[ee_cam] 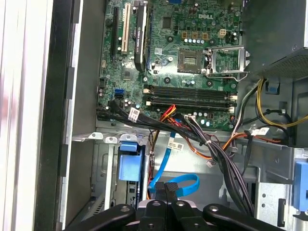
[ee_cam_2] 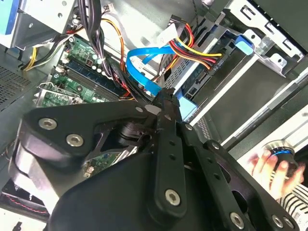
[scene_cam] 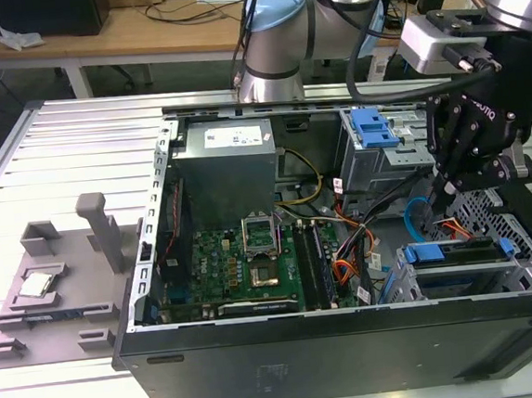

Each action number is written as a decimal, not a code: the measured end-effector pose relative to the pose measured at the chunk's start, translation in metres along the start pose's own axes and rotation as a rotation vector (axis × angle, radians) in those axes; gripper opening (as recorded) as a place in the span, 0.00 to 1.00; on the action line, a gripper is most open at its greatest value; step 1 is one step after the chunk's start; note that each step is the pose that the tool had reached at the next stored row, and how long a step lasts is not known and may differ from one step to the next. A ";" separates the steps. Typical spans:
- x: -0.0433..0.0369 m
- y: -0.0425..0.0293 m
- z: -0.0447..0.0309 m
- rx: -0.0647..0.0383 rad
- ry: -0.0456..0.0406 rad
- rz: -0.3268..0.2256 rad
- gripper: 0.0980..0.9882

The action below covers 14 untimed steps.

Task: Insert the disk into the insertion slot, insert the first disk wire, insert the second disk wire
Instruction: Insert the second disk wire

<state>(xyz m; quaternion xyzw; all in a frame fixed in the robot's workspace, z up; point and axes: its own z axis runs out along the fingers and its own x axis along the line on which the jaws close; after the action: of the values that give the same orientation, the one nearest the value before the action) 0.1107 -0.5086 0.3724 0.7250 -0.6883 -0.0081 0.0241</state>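
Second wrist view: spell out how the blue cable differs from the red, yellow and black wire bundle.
The blue cable is one flat ribbon of a single colour; the wire bundle is several thin round strands in mixed colours. The blue cable loops and ends at the tool, which looks shut on it; the wire bundle runs clear of the tool to a black plug. Both lie inside the case.

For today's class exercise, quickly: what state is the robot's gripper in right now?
Gripper: shut, fingertips pressed together beside the blue flat cable above the drive cage; whether it pinches the cable cannot be told.
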 end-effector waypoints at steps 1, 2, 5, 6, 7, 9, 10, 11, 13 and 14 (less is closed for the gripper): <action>0.0006 0.0000 0.0001 0.000 -0.0001 0.000 0.01; 0.0070 0.0003 0.0018 0.000 0.0000 0.000 0.01; 0.0161 -0.0007 0.0063 0.000 0.0001 0.000 0.01; 0.0183 -0.0020 0.0081 0.000 0.0000 0.001 0.01; 0.0207 -0.0043 0.0104 0.000 0.0000 0.001 0.01; 0.0241 -0.0077 0.0137 0.000 0.0000 0.001 0.01; 0.0254 -0.0097 0.0151 0.000 0.0000 0.002 0.01; 0.0262 -0.0113 0.0162 0.000 0.0000 0.002 0.01; 0.0283 -0.0174 0.0182 0.000 -0.0002 0.004 0.01; 0.0288 -0.0187 0.0184 -0.001 -0.0002 0.005 0.01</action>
<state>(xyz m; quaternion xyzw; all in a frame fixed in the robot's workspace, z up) 0.1301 -0.5368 0.3538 0.7234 -0.6900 -0.0083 0.0242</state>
